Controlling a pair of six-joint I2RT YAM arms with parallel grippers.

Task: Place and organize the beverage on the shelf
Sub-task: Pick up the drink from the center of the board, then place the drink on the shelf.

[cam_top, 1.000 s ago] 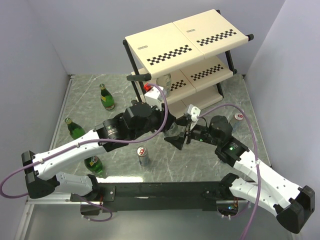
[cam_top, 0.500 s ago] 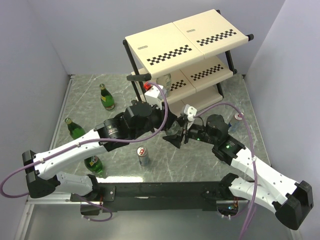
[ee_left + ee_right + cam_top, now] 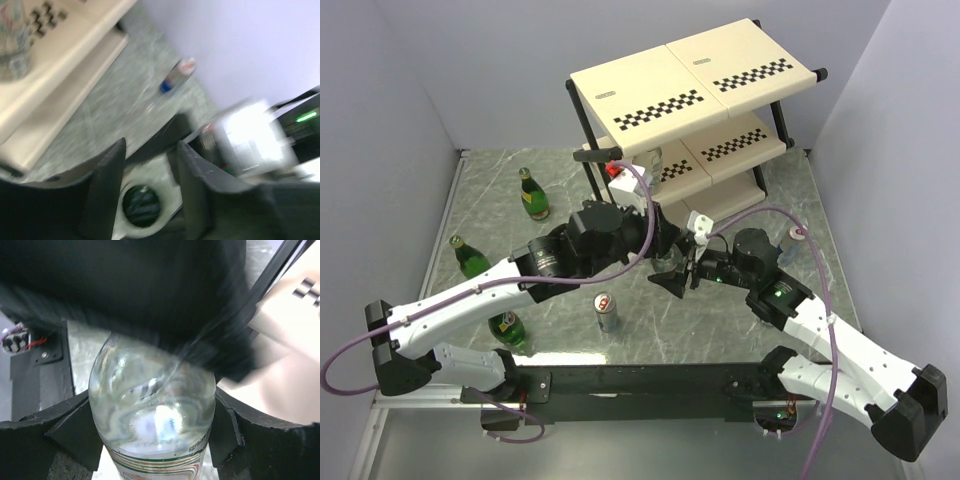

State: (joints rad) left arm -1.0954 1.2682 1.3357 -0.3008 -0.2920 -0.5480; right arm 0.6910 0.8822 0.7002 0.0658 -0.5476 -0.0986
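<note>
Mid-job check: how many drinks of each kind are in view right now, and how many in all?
Green glass bottles: 3
Clear bottles: 2, one on the shelf at, one in the right claw
Slim cans: 2
Total in view: 7

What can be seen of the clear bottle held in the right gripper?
The clear glass bottle has a rounded see-through shoulder and a white label with green and reddish bands low down. The black fingers of the right gripper press both its sides. The dark, blurred body of the left arm hangs above it. In the top view it is mostly hidden between the arms, before the cream checkered shelf. It is clear of the table.
</note>
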